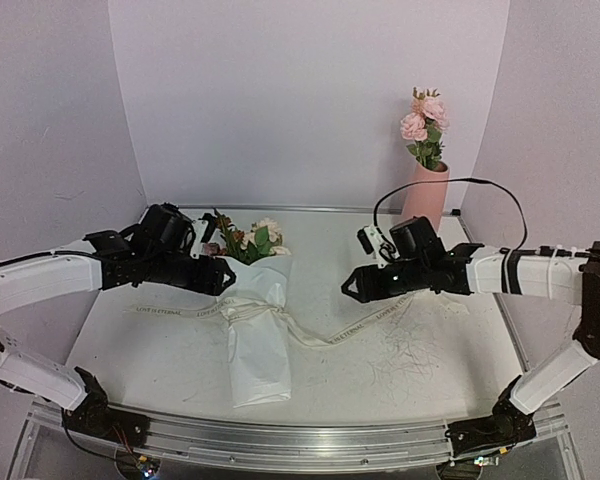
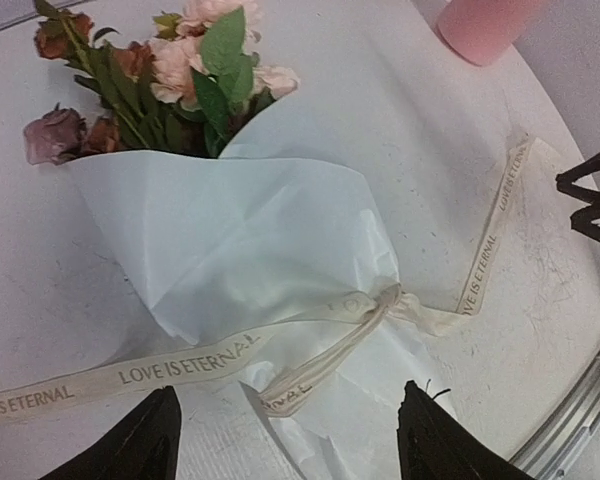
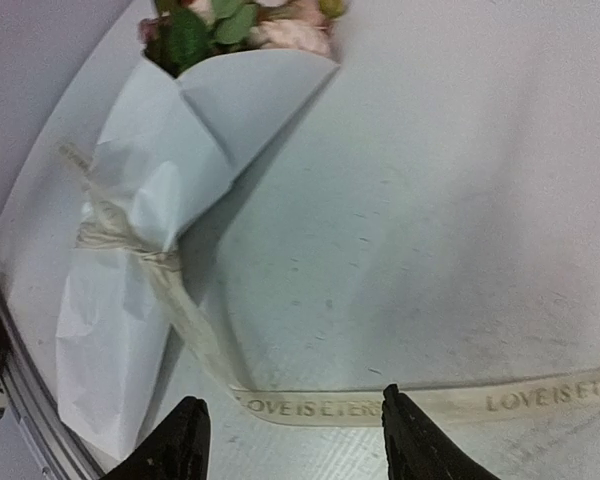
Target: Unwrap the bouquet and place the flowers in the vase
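The bouquet (image 1: 258, 330) lies flat mid-table, a white paper cone (image 2: 250, 240) with its narrow end toward the arms. The flowers (image 1: 250, 240), cream, pink and brownish roses (image 2: 180, 70), poke out of its far end (image 3: 280, 30). A cream lettered ribbon (image 2: 180, 367) is knotted round the cone's waist, and its ends trail left and right across the table (image 3: 310, 407). My left gripper (image 1: 223, 277) hovers open at the cone's upper left, nothing between its fingers (image 2: 288, 435). My right gripper (image 1: 350, 287) hangs open over the ribbon's right tail (image 3: 295, 435). The pink vase (image 1: 425, 195) stands at the back right.
Two brighter pink roses (image 1: 423, 125) stand in the vase. A black cable (image 1: 450, 182) arcs above the right arm. A metal rail (image 1: 300, 440) runs along the table's near edge. Lilac walls close in the back and both sides.
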You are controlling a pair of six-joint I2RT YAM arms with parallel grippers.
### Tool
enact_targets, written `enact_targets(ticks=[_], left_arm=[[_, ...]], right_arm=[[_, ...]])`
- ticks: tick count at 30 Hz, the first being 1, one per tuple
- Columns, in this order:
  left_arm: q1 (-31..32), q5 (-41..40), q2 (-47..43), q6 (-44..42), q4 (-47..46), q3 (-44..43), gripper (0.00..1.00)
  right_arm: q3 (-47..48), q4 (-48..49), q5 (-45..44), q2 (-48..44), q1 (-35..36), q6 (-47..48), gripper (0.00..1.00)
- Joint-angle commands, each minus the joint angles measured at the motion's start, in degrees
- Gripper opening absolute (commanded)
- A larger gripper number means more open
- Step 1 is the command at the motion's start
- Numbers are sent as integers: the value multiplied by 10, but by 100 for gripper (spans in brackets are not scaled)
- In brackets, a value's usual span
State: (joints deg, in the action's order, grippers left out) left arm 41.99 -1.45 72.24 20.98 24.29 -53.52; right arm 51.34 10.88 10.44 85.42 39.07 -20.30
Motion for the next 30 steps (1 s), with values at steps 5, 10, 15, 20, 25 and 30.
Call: enact_targets(ticks=[5, 10, 15, 20, 25, 30], left_arm=[[88, -29, 79, -71, -40, -17, 68], [97, -32, 134, -85, -43, -44, 51], [97, -60, 162, -85, -51, -52, 45], [97, -72, 176, -89, -58, -50, 46], [97, -71, 192, -91, -60, -51, 47], [97, -69, 208, -92, -62, -56, 46]], right_arm=[[78, 88, 122, 99, 70, 39, 53], [132, 95, 129, 164, 89, 43, 38], [161, 101, 128, 202, 98, 42, 32], [184, 103, 137, 234, 103, 46, 31], [209, 102, 142, 258, 110, 48, 30], [227, 103, 136, 280, 111, 45, 29]])
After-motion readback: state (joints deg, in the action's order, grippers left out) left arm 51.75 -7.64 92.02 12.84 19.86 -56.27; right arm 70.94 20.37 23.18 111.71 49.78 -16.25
